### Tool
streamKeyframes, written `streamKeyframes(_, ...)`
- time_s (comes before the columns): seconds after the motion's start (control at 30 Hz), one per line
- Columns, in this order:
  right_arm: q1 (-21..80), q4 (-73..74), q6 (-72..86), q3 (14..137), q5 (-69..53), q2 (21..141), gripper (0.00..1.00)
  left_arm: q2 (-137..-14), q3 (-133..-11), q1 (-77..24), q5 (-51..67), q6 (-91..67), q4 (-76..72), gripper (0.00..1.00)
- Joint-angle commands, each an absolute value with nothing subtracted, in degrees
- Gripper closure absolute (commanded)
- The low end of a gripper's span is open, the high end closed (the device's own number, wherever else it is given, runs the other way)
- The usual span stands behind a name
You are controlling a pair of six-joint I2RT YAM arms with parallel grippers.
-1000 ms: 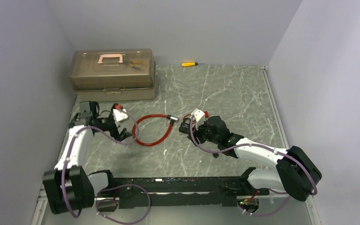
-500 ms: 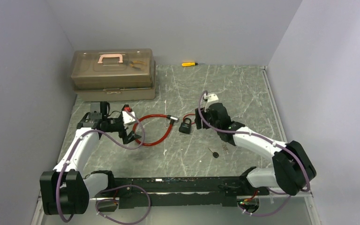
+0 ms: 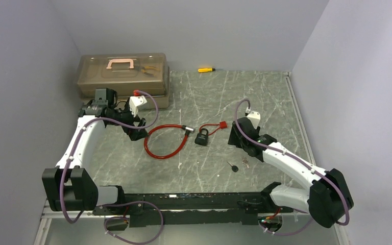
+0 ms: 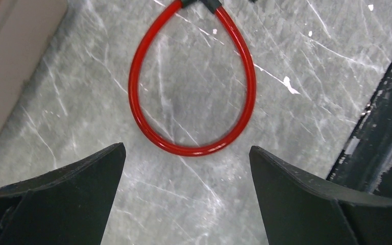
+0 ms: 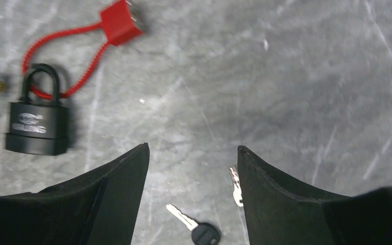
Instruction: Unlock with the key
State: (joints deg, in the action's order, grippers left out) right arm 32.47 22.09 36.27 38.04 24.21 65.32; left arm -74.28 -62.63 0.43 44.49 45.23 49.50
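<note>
A black padlock (image 3: 201,137) lies on the marble table beside the end of a red cable loop (image 3: 164,142); it also shows in the right wrist view (image 5: 37,126) with a thin red cord and red tag (image 5: 121,24) through its shackle. A black-headed key (image 3: 231,166) lies on the table near the front; in the right wrist view (image 5: 198,229) it sits between my fingers, with a second key blade (image 5: 236,186) beside it. My right gripper (image 5: 193,158) is open and empty above the keys. My left gripper (image 4: 186,158) is open and empty, near the red cable loop (image 4: 191,102).
A brown toolbox (image 3: 124,80) with a pink handle stands at the back left. A yellow screwdriver (image 3: 206,69) lies by the back wall. The black base rail (image 3: 184,204) runs along the near edge.
My right gripper drew back to the right; the padlock and keys still lie on the table. My left arm lifted and moved back toward the toolbox.
</note>
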Motion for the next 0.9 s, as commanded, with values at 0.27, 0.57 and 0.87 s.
streamKeyframes(0.27, 32.5, 32.3, 48.5, 33.3, 27.4, 64.6, 0.43, -69.8, -68.0, 0.4, 43.4, 40.0, 62.8, 0.01)
streamKeyframes(0.57, 32.7, 32.2, 51.8, 31.7, 25.0, 67.3, 0.48, -72.7, -74.2, 0.4, 43.7, 36.0, 64.0, 0.01)
streamKeyframes(0.87, 33.1, 27.5, 53.2, 29.4, 21.7, 70.5, 0.70, -70.7, -71.4, 0.4, 42.1, 34.2, 59.9, 0.00)
